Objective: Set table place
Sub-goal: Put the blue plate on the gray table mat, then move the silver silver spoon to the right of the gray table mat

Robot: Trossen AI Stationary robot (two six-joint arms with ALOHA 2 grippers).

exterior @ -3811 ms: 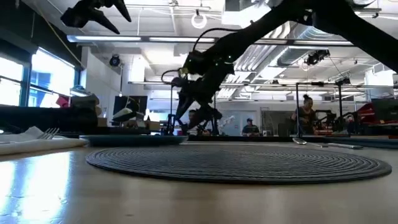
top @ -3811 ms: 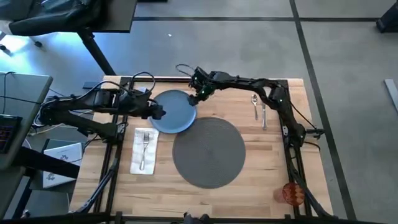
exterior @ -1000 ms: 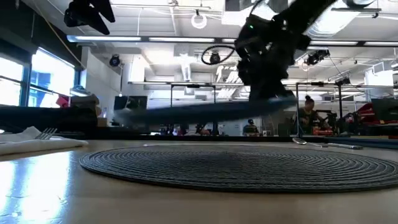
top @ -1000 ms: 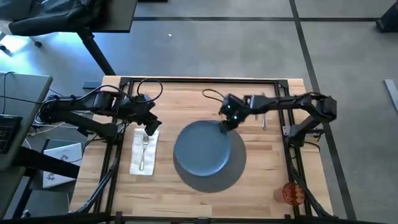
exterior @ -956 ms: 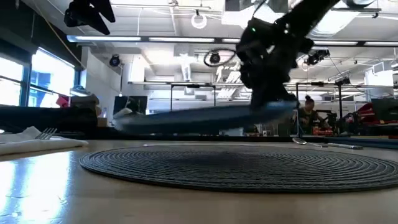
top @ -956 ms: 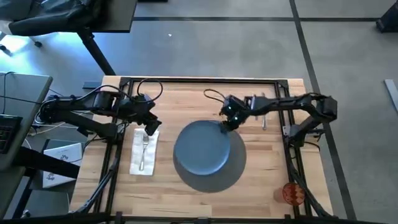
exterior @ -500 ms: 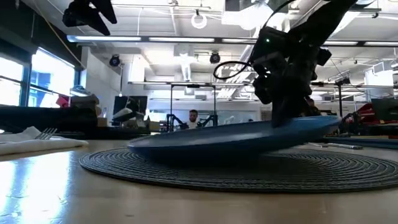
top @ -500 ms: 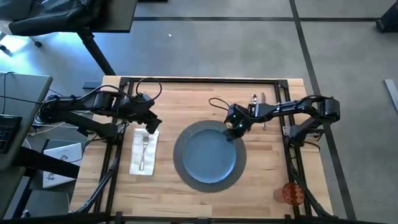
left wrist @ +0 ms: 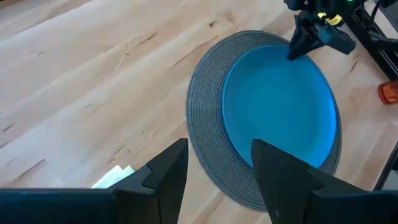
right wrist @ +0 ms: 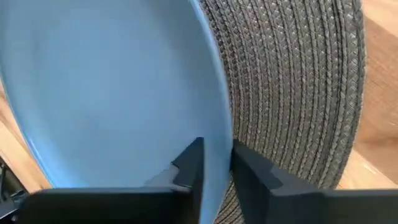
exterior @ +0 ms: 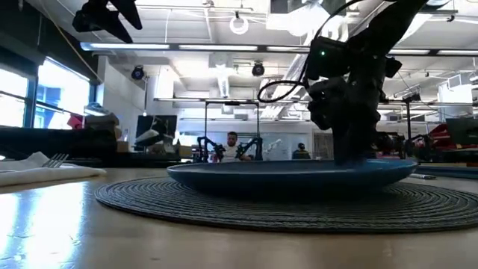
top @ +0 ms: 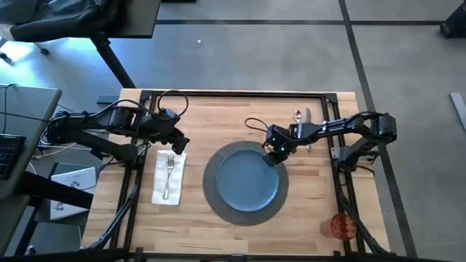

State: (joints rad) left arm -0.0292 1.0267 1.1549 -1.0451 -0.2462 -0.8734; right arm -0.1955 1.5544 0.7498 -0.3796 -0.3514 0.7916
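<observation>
Plate [top: 246, 179] is tilted over the round woven mat [top: 218, 207], centre of the high frame, mat rim showing all round it; low view shows the plate's right rim higher than the left. Right pincer [top: 274, 154] is at the plate's upper-right edge, fingers clamped on the rim: right wrist view shows one finger [right wrist: 189, 163] inside the plate, the other outside over the mat, rim pinched between. Left pincer [top: 180, 143] hangs left of centre, just above the top end of the napkin [top: 168, 177], fingers [left wrist: 171, 168] spread apart, nothing between them. Fork [top: 170, 173] lies lengthwise on the napkin, left of the mat. Knife and spoon [top: 301, 124] lie side by side at upper right of the table [top: 306, 196], partly under the right arm. Orange cup [top: 341, 226] stands at lower right near the table edge, well apart from the mat. Low view: people in the room behind, blurred.
</observation>
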